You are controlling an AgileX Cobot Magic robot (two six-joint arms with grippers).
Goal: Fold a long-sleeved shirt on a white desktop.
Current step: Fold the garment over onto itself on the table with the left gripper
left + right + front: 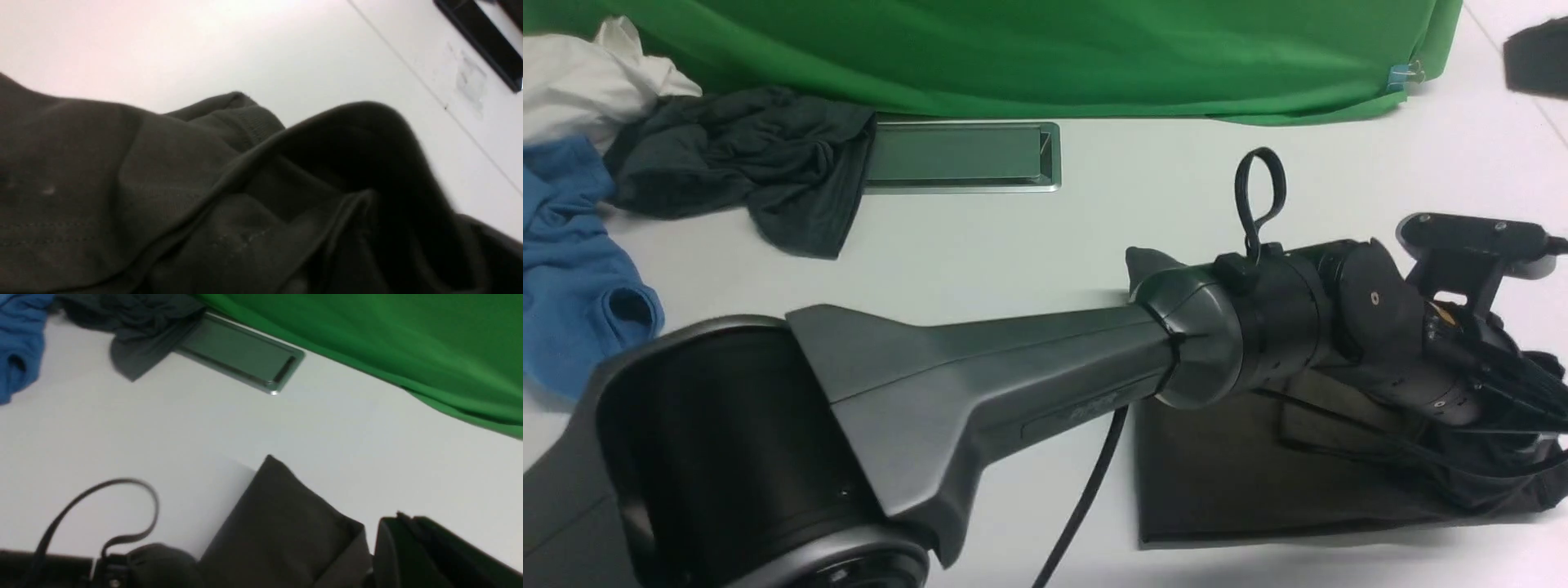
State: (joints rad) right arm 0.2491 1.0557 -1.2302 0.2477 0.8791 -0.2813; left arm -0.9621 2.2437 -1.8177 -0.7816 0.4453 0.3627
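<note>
The long-sleeved shirt (pixel 1217 474), dark brownish-olive, lies folded flat at the near right of the white desktop (pixel 1094 237). My left arm reaches across from the near left, and its gripper (pixel 1531 392) is low over the shirt's rumpled right end. The left wrist view is filled with bunched shirt fabric (pixel 163 183) and a ribbed cuff, and the jaws are hidden there. In the right wrist view my right gripper (pixel 398 518) has its dark fingers pressed together, high above the table. Only the tip of the right gripper is in the front view, at the top right edge.
A silver-framed hatch (pixel 960 155) sits at the back, under the edge of a green cloth (pixel 1054 49). A slate-grey garment (pixel 743 163), a blue garment (pixel 572 269) and a white cloth (pixel 580 73) are piled at the far left. The dark shape at the far right is my right gripper, held above the table.
</note>
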